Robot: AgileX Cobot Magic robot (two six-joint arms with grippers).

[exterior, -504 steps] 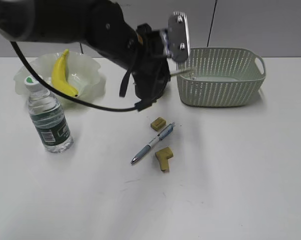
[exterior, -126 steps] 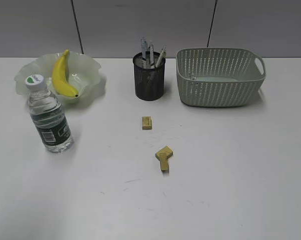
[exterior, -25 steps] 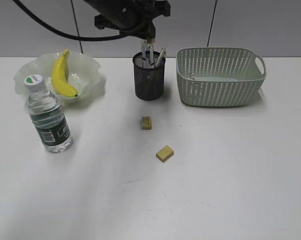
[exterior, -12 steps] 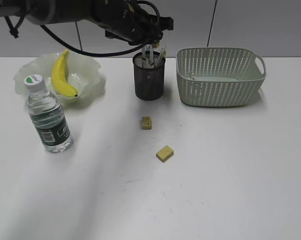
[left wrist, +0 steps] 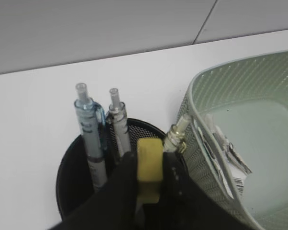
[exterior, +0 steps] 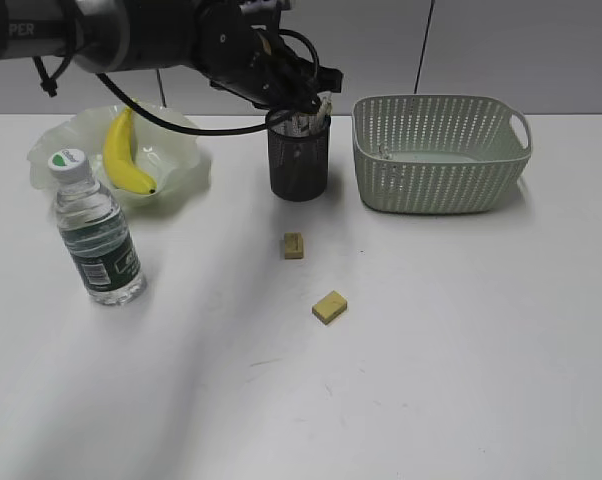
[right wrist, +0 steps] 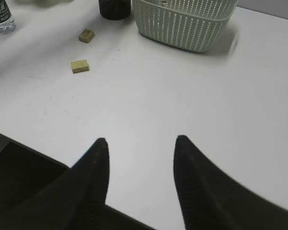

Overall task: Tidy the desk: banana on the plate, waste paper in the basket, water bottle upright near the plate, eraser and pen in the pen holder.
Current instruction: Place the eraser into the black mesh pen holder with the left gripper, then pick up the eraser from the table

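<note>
The left end effector (left wrist: 149,179) is shown clenched on a yellow eraser piece (left wrist: 149,167), held directly over the mouth of the black mesh pen holder (left wrist: 72,177), which already contains three pens (left wrist: 89,139). Compared with one second earlier, the arm has been lowered from above the holder until the end effector (exterior: 306,100) sits at its rim (exterior: 299,130); five seconds earlier no arm was in view and an L-shaped eraser lay on the counter (exterior: 431,350), where only a single block (exterior: 329,306) is now seen, so one part is judged to have been lifted away. A second loose block (exterior: 294,245) lies nearer the holder. The pen seen on the counter twenty seconds earlier is no longer there and is judged to be among those in the holder. The right end effector (right wrist: 139,172) is shown released, jaws apart and empty, over bare counter well away from the objects. Further out, the banana (exterior: 123,150) rests in the ruffled green plate (exterior: 186,150), the water bottle (exterior: 96,235) stands upright just beside it, and crumpled paper (left wrist: 225,153) lies inside the green basket (exterior: 441,155). The eraser step is judged to be in progress, with release into the holder pending and two blocks left to collect.
</note>
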